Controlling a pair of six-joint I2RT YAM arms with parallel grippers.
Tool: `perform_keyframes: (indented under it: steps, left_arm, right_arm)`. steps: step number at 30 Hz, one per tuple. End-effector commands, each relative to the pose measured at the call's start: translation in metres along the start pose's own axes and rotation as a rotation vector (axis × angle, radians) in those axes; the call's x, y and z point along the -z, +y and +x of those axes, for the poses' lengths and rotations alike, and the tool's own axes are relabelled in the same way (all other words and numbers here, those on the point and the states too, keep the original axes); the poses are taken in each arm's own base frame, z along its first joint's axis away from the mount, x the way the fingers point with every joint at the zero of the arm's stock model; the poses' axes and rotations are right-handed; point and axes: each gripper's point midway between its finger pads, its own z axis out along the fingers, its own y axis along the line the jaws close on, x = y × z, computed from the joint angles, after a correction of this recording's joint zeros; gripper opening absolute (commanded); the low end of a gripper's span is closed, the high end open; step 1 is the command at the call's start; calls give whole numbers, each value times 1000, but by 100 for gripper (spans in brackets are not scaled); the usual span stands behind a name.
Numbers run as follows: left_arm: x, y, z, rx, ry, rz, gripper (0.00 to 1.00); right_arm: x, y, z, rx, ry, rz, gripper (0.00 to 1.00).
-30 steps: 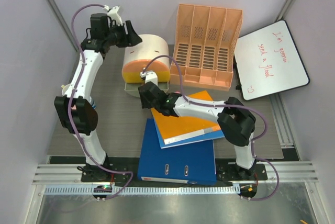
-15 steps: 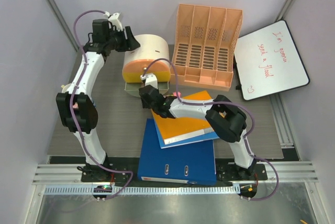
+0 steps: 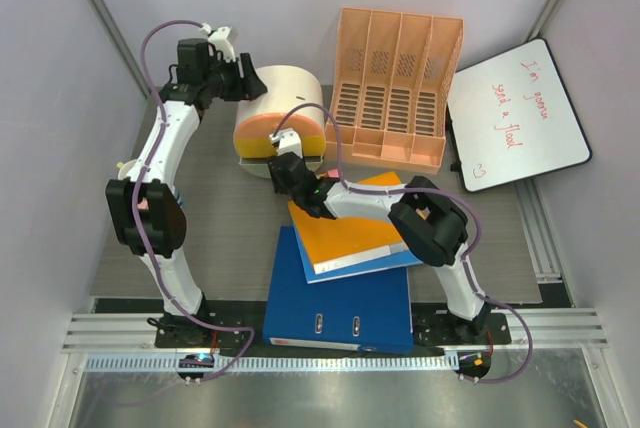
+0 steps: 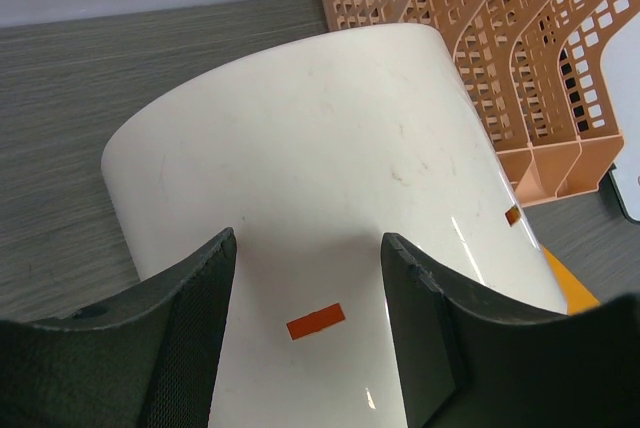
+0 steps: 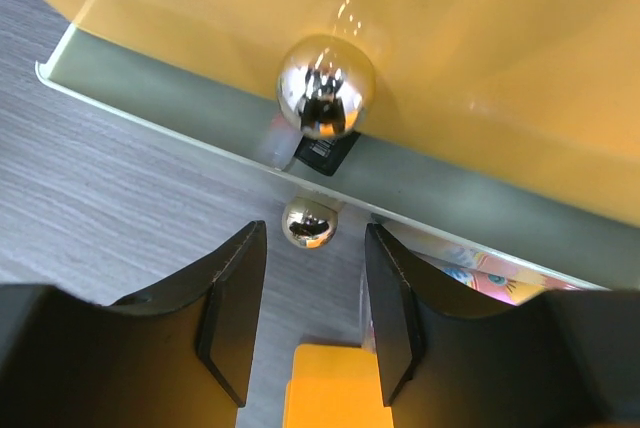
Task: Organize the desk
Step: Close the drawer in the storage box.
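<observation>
The desk (image 3: pixel 220 228) is a dark grey wood-grain top. A cream drawer box (image 3: pixel 283 108) with an orange front stands at the back left. My left gripper (image 3: pixel 248 84) is open, its fingers (image 4: pixel 190 338) over the box's rounded cream top (image 4: pixel 320 168), holding nothing. My right gripper (image 3: pixel 287 172) is open at the box's front. In the right wrist view my right gripper (image 5: pixel 312 298) points at the small chrome knob (image 5: pixel 310 223) of the lower grey drawer (image 5: pixel 450 188), below a bigger chrome knob (image 5: pixel 325 98) on the orange front. The knob lies just beyond the fingertips, untouched.
A peach file organizer (image 3: pixel 395 88) stands at the back, also in the left wrist view (image 4: pixel 500 48). A whiteboard (image 3: pixel 515 113) with red writing leans at the right. An orange folder (image 3: pixel 345 226) lies on a blue binder (image 3: pixel 335 303) near the front.
My right gripper has moved down and back, closer to the drawer box's front. My left gripper has moved slightly down over the box's top.
</observation>
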Motion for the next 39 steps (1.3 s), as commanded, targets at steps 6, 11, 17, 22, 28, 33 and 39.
perform_keyframes:
  steps: [6,11,17,22,28,33,39]
  left_arm:
    - [14,-18,-2,-34,6,26,61]
    - [14,-18,-1,-31,11,24,60]
    - [17,-18,1,-40,19,19,60]
    - [22,-17,3,-51,26,9,60]
    - [39,-18,-3,-87,22,-24,60]
    - [79,-22,-22,-109,-10,-35,62]
    - [127,-18,6,-144,94,-12,63]
  right_arm:
    - [-16,5,-40,21,-140,1,50]
    - [-18,-3,-46,30,-185,38,50]
    - [-20,-9,-55,67,-225,67,54]
    - [-13,-11,-56,103,-210,63,57]
    - [34,-33,-76,73,-189,80,65]
    - [97,-70,-110,-101,-204,86,100]
    - [102,-137,-71,-533,-21,-20,100]
